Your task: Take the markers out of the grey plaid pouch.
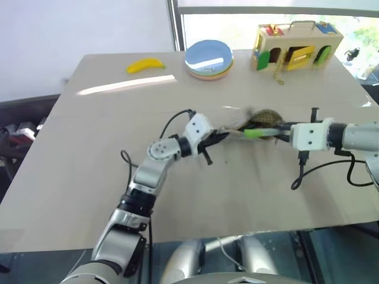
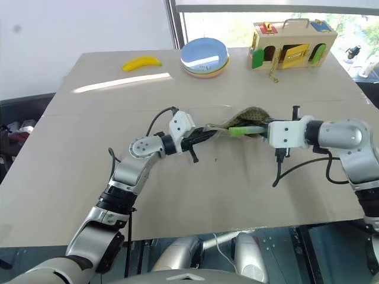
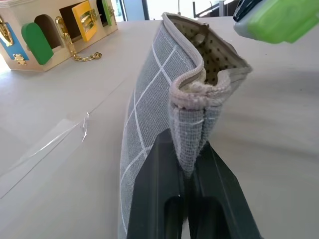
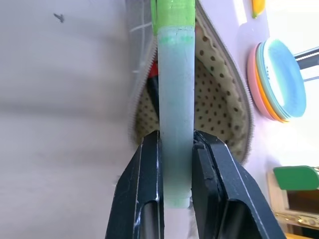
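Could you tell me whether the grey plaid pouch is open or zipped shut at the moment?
Open. The grey plaid pouch gapes at its zipper edge, baring its dotted lining, and the green-capped marker in the right gripper passes across that mouth.

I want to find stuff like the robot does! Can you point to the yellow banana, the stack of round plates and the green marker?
Curved yellow banana [image 1: 145,64]: left eye view, its middle.
Stack of round blue plates [image 1: 208,58]: left eye view, top plate's rim.
Pale green marker [image 4: 175,119]: right wrist view, its barrel.

Yellow banana, stacked plates — blue on top — wooden latch box, tan table
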`<state>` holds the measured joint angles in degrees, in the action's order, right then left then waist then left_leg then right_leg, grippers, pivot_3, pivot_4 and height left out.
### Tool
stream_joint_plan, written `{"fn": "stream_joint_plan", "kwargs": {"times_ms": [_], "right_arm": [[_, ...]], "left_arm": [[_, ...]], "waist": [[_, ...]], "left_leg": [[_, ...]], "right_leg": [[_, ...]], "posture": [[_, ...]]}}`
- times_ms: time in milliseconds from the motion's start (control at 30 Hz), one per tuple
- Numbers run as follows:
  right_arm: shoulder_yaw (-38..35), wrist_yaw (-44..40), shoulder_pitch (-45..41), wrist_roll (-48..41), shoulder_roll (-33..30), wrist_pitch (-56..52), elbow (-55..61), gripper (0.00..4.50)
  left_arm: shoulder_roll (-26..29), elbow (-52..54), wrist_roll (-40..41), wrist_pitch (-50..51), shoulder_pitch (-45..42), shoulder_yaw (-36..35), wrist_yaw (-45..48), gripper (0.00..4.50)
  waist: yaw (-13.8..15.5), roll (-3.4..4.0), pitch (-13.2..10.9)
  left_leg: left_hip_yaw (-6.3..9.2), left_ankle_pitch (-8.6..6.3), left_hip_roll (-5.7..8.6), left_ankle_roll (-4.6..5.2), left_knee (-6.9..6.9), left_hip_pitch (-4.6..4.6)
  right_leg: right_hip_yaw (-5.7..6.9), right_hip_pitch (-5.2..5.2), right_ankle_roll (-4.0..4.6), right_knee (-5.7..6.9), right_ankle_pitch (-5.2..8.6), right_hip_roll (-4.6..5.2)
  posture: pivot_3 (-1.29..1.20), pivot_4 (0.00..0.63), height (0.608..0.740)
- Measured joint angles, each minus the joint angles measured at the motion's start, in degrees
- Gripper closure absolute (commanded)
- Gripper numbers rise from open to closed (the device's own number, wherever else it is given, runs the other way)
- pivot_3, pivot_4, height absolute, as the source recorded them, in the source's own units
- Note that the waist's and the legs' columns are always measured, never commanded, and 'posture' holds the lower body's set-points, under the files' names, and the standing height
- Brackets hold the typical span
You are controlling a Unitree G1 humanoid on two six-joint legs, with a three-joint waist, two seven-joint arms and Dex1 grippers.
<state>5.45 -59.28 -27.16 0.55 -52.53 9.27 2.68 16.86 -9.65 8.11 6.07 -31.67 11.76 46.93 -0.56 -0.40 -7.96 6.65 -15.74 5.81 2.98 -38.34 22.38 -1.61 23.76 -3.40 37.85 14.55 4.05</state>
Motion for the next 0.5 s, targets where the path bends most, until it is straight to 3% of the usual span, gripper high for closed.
{"fn": "stream_joint_plan", "kwargs": {"times_ms": [200, 367, 500], "right_arm": [[-4.6, 1.5, -0.2, -5.9, 1.0, -6.3, 1.7, 4.24], [-10.7, 7.1, 0.1, -4.9, -2.2, -15.0, -7.3, 4.24], [-11.2, 7.4, 5.2, -4.8, -3.3, -21.8, -10.3, 4.24]], "left_arm": [[0.1, 0.0, -0.1, -0.1, 0.2, 0.0, -0.5, 4.5], [0.6, 0.1, 0.0, 0.3, 1.3, -0.1, -0.7, 4.5], [0.7, 0.6, 0.1, 1.0, 1.8, -0.5, -0.9, 4.5]], "waist": [[0.2, -0.01, 0.0], [1.2, -0.01, 0.0], [1.3, 0.02, 0.0]], "left_leg": [[0.02, 0.0, 0.0, 0.0, -0.01, 0.02], [0.02, 0.0, 0.01, 0.0, 0.0, 0.03], [-0.03, 0.0, 0.0, 0.0, 0.02, 0.05]], "right_leg": [[-0.01, -0.01, 0.0, -0.01, 0.0, 0.01], [-0.01, 0.0, 0.01, -0.02, 0.0, 0.01], [-0.06, 0.03, 0.01, -0.02, 0.0, 0.03]], "posture": [[0.0, 0.15, 0.74], [0.0, 0.15, 0.74], [0.0, 0.15, 0.74]]}}
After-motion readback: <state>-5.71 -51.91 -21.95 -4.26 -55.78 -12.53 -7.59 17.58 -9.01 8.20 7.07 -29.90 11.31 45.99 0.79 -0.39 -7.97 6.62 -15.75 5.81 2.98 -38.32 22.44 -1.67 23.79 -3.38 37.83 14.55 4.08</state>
